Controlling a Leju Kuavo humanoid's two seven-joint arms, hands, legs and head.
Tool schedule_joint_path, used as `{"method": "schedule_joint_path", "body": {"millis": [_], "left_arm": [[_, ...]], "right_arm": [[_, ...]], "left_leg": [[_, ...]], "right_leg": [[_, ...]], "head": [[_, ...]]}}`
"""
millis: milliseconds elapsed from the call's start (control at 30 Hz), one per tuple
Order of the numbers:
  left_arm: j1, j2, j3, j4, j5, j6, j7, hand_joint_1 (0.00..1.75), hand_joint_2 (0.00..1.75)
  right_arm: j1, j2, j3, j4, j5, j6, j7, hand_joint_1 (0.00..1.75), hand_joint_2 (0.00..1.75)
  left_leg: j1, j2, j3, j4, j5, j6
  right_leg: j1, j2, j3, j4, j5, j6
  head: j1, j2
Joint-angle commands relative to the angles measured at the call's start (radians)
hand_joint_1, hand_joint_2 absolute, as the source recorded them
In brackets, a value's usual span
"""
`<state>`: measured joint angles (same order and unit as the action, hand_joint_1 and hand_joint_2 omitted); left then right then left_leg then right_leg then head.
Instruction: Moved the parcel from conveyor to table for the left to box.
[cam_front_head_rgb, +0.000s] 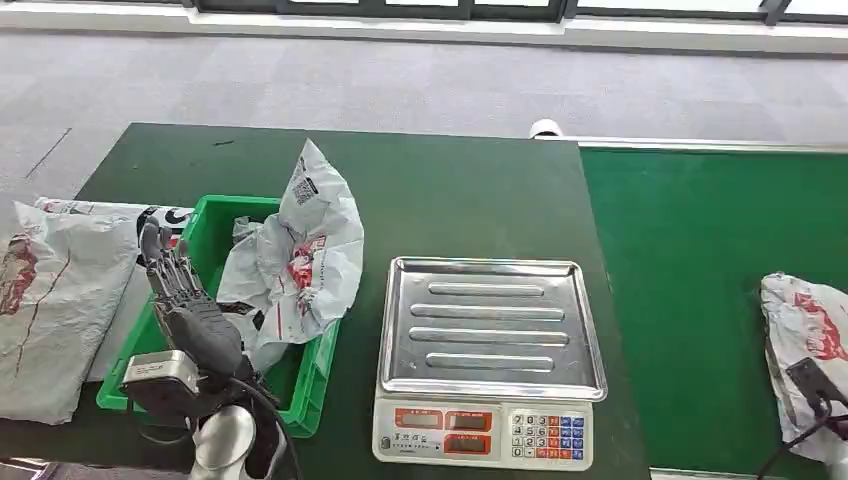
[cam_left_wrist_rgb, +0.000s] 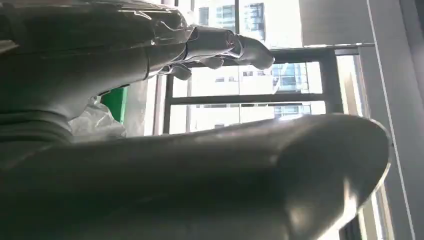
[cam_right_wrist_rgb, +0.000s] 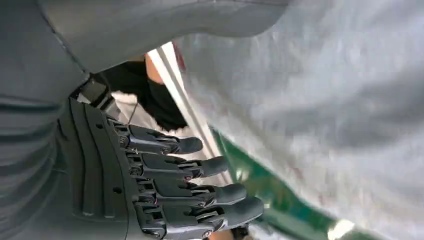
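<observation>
As the parcel (cam_front_head_rgb: 805, 345) lies at the conveyor's (cam_front_head_rgb: 700, 300) right edge | right hand (cam_right_wrist_rgb: 165, 185) beside it, fingers spread, empty | left hand (cam_front_head_rgb: 185, 300) released over green bin (cam_front_head_rgb: 215, 215) | I'd scoop low, then lift.

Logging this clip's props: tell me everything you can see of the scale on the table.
The scale is a flat electronic counter scale with a rectangular, ribbed, shiny metal tray on top and a white front panel carrying orange-framed displays and a keypad of white, blue and red keys. The tray holds nothing. The scale sits upright on the dark green table, just right of the green bin and left of the brighter green conveyor. Nothing touches it but the table.
</observation>
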<state>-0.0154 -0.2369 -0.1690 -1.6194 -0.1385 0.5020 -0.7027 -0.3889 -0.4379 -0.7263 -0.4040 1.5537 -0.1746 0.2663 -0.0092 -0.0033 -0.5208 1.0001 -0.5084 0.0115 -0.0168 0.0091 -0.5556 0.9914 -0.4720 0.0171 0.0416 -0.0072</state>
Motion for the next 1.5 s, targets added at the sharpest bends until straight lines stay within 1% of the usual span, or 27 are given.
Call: {"method": "schedule_joint_path", "body": {"millis": [33,167,400,467,533,567,633,667,700,733,800,833,900,933,1000,1033,1133,1333,1400,1467,1500], "left_arm": [[-0.023,0.019,-0.006,0.055,-0.011,0.002,0.005,0.0,0.0],[-0.021,0.02,-0.005,0.054,-0.011,0.003,0.005,0.0,0.0],[-0.017,0.018,-0.003,0.054,-0.014,0.004,0.005,0.0,0.0],[-0.014,0.012,0.003,0.05,-0.023,0.005,0.005,0.0,0.0],[-0.005,0.005,0.007,0.035,-0.036,0.004,0.005,0.0,0.0],[0.0,0.003,0.007,0.028,-0.039,0.004,0.005,0.0,0.0],[0.009,0.002,0.007,0.015,-0.044,0.001,0.008,0.0,0.0],[0.009,0.002,0.006,0.014,-0.046,-0.002,0.012,0.0,0.0],[0.009,0.001,0.007,0.012,-0.05,-0.004,0.017,0.0,0.0],[0.012,-0.002,0.009,0.007,-0.058,-0.003,0.021,0.0,0.0],[0.013,-0.003,0.011,0.005,-0.063,-0.003,0.027,0.0,0.0],[0.011,-0.001,0.013,0.004,-0.066,-0.001,0.033,0.0,0.0],[0.01,0.0,0.013,0.003,-0.068,0.0,0.037,0.0,0.0],[0.015,-0.003,0.017,0.0,-0.069,0.005,0.038,0.0,0.0],[0.026,-0.003,0.019,-0.009,-0.071,0.004,0.038,0.0,0.0],[0.03,-0.004,0.021,-0.013,-0.073,0.003,0.039,0.0,0.0],[0.032,-0.008,0.029,-0.021,-0.08,0.0,0.046,0.0,0.0],[0.03,-0.008,0.03,-0.02,-0.081,-0.001,0.047,0.0,0.0],[0.037,-0.009,0.04,-0.029,-0.071,0.001,0.04,0.0,0.0],[0.047,-0.009,0.048,-0.044,-0.057,-0.002,0.026,0.0,0.0],[0.05,-0.008,0.05,-0.05,-0.055,-0.005,0.025,0.0,0.0]], "right_arm": [[-0.02,0.073,-0.085,0.08,0.0,0.066,0.007,0.0,1.75],[-0.023,0.075,-0.084,0.08,0.001,0.068,0.01,0.0,1.75],[-0.032,0.089,-0.085,0.085,0.001,0.085,0.01,0.0,1.75],[-0.042,0.1,-0.092,0.09,0.002,0.111,0.006,0.0,1.75],[-0.045,0.119,-0.103,0.088,0.0,0.129,-0.022,0.0,1.75],[-0.044,0.128,-0.106,0.087,-0.002,0.127,-0.03,0.0,1.75],[-0.029,0.143,-0.109,0.085,-0.003,0.118,-0.046,0.0,1.75],[-0.024,0.146,-0.11,0.085,-0.005,0.12,-0.053,0.0,1.75],[-0.012,0.151,-0.11,0.08,-0.007,0.116,-0.073,0.0,1.75],[0.002,0.163,-0.111,0.068,-0.014,0.1,-0.104,0.0,1.75],[0.009,0.175,-0.109,0.063,-0.015,0.092,-0.119,0.0,1.75],[0.006,0.199,-0.095,0.053,-0.012,0.076,-0.156,0.0,1.75],[-0.004,0.218,-0.088,0.052,-0.01,0.076,-0.15,0.0,1.75],[-0.004,0.222,-0.084,0.046,-0.011,0.066,-0.164,1.75,1.75],[0.007,0.231,-0.08,0.034,-0.025,0.056,-0.206,1.75,1.75],[0.015,0.241,-0.079,0.014,-0.04,0.028,-0.241,1.75,1.75],[0.023,0.26,-0.046,-0.022,-0.043,0.001,-0.267,1.75,1.75],[0.023,0.261,-0.043,-0.026,-0.045,0.005,-0.264,1.75,1.75],[0.02,0.278,-0.01,-0.053,-0.056,-0.043,-0.318,1.75,1.75],[0.014,0.296,0.03,-0.084,-0.071,-0.061,-0.313,1.75,1.75],[0.021,0.306,0.06,-0.112,-0.086,-0.071,-0.306,1.75,1.75]], "left_leg": [[0.002,0.002,0.005,-0.005,0.001,-0.003],[0.002,0.001,0.002,-0.002,0.0,-0.002],[0.002,0.001,0.003,-0.004,0.001,-0.002],[0.002,0.001,0.002,-0.002,0.0,-0.002],[0.002,0.001,0.002,-0.002,0.0,-0.002],[0.002,0.002,0.004,-0.004,0.001,-0.002],[0.002,0.001,0.002,-0.001,0.0,-0.001],[0.003,0.002,0.004,-0.004,0.001,-0.002],[0.002,0.001,0.002,-0.002,0.0,-0.001],[0.003,0.002,0.004,-0.003,0.001,-0.002],[0.003,0.002,0.005,-0.004,0.001,-0.002],[0.003,0.002,0.004,-0.003,0.0,-0.002],[0.004,0.005,0.006,-0.006,0.002,-0.003],[0.004,0.005,0.004,-0.004,0.001,-0.002],[0.004,0.007,-0.003,-0.001,-0.002,-0.002],[0.005,0.009,-0.002,-0.002,-0.001,-0.004],[0.005,0.012,-0.001,-0.001,-0.003,-0.002],[0.005,0.014,0.001,-0.003,-0.002,-0.003],[0.005,0.014,0.001,-0.003,-0.002,-0.003],[0.005,0.015,0.001,-0.001,-0.003,-0.002],[0.005,0.016,0.001,-0.005,-0.001,-0.004]], "right_leg": [[0.002,0.001,0.004,-0.006,0.002,-0.002],[0.002,0.0,0.002,-0.003,0.001,-0.001],[0.002,0.0,0.004,-0.004,0.002,-0.002],[0.001,0.0,0.003,-0.002,0.001,-0.001],[0.002,0.001,0.002,-0.003,0.001,-0.001],[0.002,0.002,0.004,-0.004,0.002,-0.002],[0.002,0.001,0.002,-0.002,0.001,-0.001],[0.003,0.002,0.004,-0.005,0.002,-0.002],[0.002,0.0,0.003,-0.002,0.001,-0.001],[0.003,0.001,0.005,-0.004,0.002,-0.002],[0.003,0.001,0.005,-0.005,0.002,-0.002],[0.003,0.001,0.004,-0.004,0.002,-0.001],[0.004,0.003,0.006,-0.007,0.004,-0.002],[0.003,0.004,0.005,-0.005,0.003,-0.002],[0.004,0.006,0.006,-0.003,0.002,-0.001],[0.004,0.008,0.006,-0.004,0.002,-0.001],[0.005,0.011,0.007,-0.003,0.002,-0.001],[0.005,0.012,0.007,-0.005,0.002,-0.002],[0.005,0.012,0.007,-0.004,0.002,-0.002],[0.004,0.014,0.007,-0.002,0.001,-0.001],[0.005,0.014,0.007,-0.006,0.003,-0.002]], "head": [[0.0,0.0],[0.0,0.0],[0.0,0.0],[0.0,0.0],[0.0,0.0],[0.0,0.0],[0.0,0.0],[0.0,0.0],[0.0,0.0],[0.0,0.0],[0.0,0.0],[0.0,0.0],[0.0,0.0],[0.0,0.0],[0.0,0.0],[0.0,0.0],[0.0,0.0],[0.0,0.0],[0.0,0.0],[0.0,0.0],[0.0,0.0]]}}
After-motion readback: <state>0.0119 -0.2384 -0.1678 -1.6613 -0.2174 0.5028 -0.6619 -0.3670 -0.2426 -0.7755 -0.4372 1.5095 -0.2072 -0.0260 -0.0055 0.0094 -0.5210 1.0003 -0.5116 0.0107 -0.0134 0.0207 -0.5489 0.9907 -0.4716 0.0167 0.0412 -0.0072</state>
